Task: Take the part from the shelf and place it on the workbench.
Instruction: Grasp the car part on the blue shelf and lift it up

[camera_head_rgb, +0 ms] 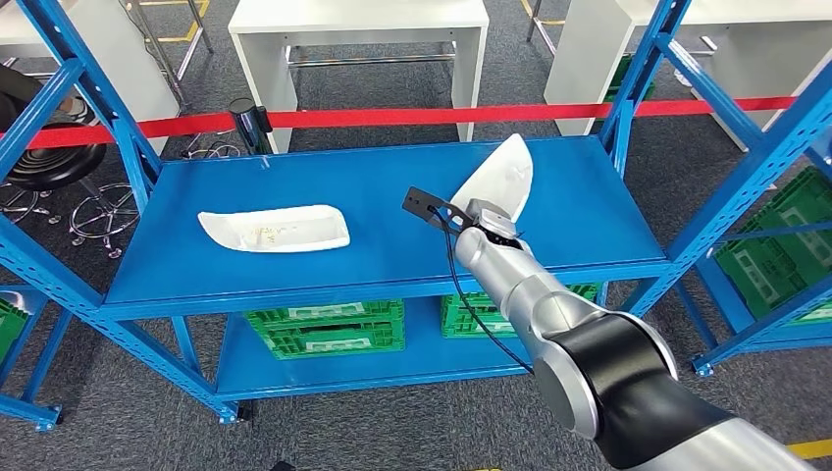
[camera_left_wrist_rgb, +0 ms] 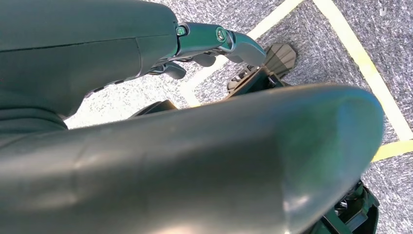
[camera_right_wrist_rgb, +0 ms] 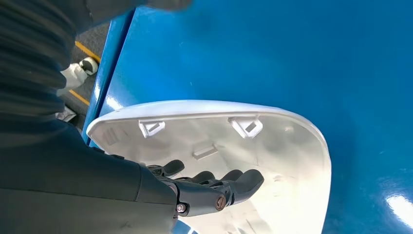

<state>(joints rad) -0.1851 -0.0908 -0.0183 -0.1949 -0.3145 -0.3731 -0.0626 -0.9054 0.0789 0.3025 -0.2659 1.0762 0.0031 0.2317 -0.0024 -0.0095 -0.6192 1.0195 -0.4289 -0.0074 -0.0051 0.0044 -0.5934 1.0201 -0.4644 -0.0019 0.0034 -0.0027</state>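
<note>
Two white shell-shaped parts are on the blue shelf (camera_head_rgb: 598, 211). One part (camera_head_rgb: 275, 229) lies flat at the shelf's left-middle. The other part (camera_head_rgb: 505, 175) stands tilted up on edge at the right-middle, and my right hand (camera_head_rgb: 488, 222) holds it from below. In the right wrist view the right hand's fingers (camera_right_wrist_rgb: 229, 181) lie inside that part's hollow white underside (camera_right_wrist_rgb: 272, 146), beside its moulded clips, with the blue shelf top (camera_right_wrist_rgb: 341, 53) behind. My left hand (camera_left_wrist_rgb: 214, 41) hangs over grey carpet with its fingers loosely apart and nothing in them.
Green crates (camera_head_rgb: 329, 327) sit on the shelf's lower level. A red barrier tape (camera_head_rgb: 392, 117) runs behind the shelf, with white tables (camera_head_rgb: 363, 29) beyond. Another blue rack with green crates (camera_head_rgb: 775, 245) stands to the right, and a black stool (camera_head_rgb: 54, 162) to the left.
</note>
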